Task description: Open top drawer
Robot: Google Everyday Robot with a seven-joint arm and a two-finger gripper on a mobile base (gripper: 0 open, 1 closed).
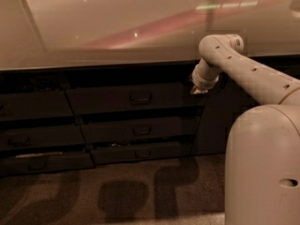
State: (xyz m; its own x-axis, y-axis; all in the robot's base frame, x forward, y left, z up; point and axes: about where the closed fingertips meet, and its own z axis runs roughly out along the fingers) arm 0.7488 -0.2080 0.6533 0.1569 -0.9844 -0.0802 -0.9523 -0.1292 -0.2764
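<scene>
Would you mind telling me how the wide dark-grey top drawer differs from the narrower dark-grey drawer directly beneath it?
The wide dark-grey top drawer has a taller front than the narrower dark-grey drawer beneath it. The top drawer's front also reaches further left. The robot's gripper hangs by the top drawer's right end, above the lower drawer. Both are dark grey with a small central bar handle, and neither looks pulled out.

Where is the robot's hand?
In the camera view, the hand hangs at the right end of the top drawer, right of its handle, below the counter.
</scene>
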